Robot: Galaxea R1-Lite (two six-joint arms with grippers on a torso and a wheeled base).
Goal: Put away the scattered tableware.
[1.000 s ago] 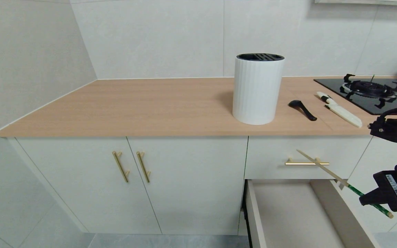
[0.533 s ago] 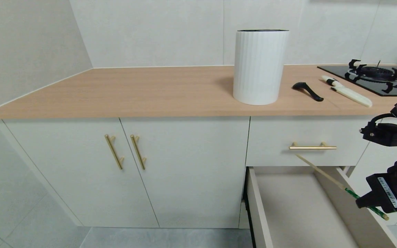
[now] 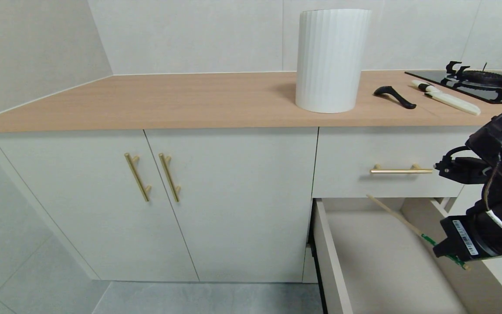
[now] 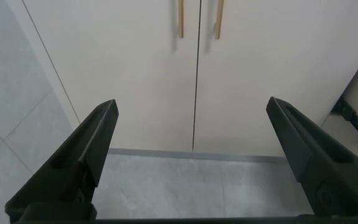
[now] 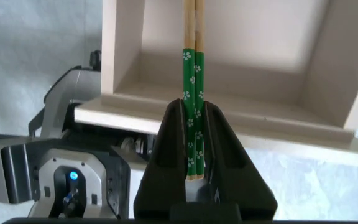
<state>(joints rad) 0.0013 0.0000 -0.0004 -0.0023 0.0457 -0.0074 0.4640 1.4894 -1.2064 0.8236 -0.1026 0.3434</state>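
Chopsticks [image 3: 399,219]: clamped at the green ends and slanted over the open drawer [image 3: 327,257], tips kept inward, likely so they can be laid inside.
Right gripper [image 3: 442,252]: closed tight on the pair.
Left gripper [image 4: 191,124]: spread wide, nothing held.
Counter [image 3: 168,96]: spoon [image 3: 394,96] and knife [image 3: 445,97] not yet stored.

Right end effector [image 3: 439,251] low, pinched on chopsticks [image 3: 397,217]; left end effector [image 4: 191,118] spread wide.
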